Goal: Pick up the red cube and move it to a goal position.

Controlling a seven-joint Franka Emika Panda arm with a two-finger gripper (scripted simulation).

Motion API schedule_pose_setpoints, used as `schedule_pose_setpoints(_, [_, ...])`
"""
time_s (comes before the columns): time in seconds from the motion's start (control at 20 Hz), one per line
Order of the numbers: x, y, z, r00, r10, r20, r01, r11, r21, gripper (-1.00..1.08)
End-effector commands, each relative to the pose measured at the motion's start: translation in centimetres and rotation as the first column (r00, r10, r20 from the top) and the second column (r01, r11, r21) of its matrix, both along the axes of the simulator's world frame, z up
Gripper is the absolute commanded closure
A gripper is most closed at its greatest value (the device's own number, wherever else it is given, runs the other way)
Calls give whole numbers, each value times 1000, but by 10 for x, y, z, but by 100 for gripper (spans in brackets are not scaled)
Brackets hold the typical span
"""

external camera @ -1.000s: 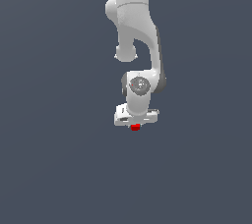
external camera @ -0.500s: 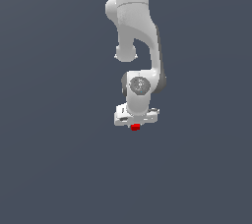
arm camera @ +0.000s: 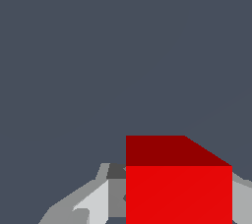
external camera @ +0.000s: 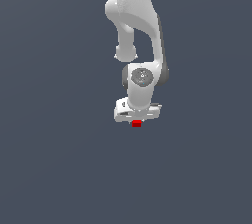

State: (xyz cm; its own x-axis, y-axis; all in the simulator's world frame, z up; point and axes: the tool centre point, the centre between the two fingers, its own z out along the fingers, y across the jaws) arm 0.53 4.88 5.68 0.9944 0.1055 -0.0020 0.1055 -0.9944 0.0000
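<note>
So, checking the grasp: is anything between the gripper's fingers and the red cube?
Nothing: in the wrist view the red cube sits directly between the gripper fingers, no gap showing.

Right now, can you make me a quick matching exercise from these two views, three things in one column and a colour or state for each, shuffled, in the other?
Things:
1. red cube
2. pincer
3. robot arm
4. background

Descriptions:
A. plain dark grey-blue
B. white, reaching down from the top of the exterior view
C. bright red, sitting between the fingers
D. closed on the cube

Pairs: 1-C, 2-D, 3-B, 4-A
</note>
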Motion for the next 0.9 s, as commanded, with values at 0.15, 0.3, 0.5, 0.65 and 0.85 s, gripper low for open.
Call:
schedule_pose_setpoints(0.15, [-2, 4, 46, 1000, 0, 2, 0, 1000, 0, 108])
schedule_pose_setpoints(0.3, [-4, 7, 78, 1000, 1, 2, -1, 1000, 0, 108])
schedule_pose_setpoints(0.5, [-7, 12, 126, 1000, 1, 2, -1, 1000, 0, 108])
schedule_pose_setpoints(0.65, [-9, 15, 163, 1000, 1, 2, -1, 1000, 0, 108])
schedule_pose_setpoints(0.85, [-11, 19, 211, 1000, 1, 2, -1, 1000, 0, 108])
